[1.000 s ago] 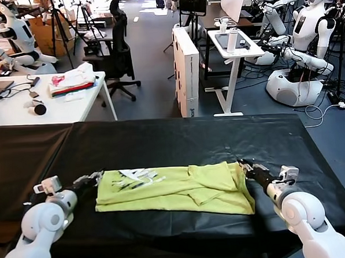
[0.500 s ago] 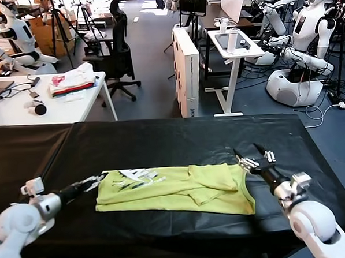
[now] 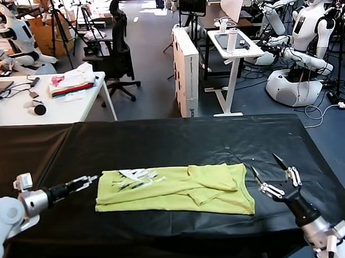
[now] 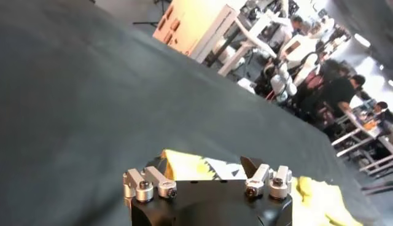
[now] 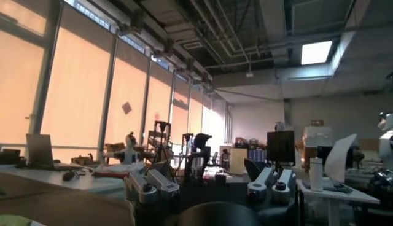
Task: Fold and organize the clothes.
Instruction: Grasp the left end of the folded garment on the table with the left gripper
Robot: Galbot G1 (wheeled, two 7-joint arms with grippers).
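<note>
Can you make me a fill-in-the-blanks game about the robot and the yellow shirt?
1. The T-shirt lies on a table covered by a ____ cloth.
2. The left gripper is beside the shirt, holding ____.
3. The right gripper has its fingers wide ____.
4. The shirt's white print is at the end nearest the ____ gripper.

Missing words: black; nothing; open; left
</note>
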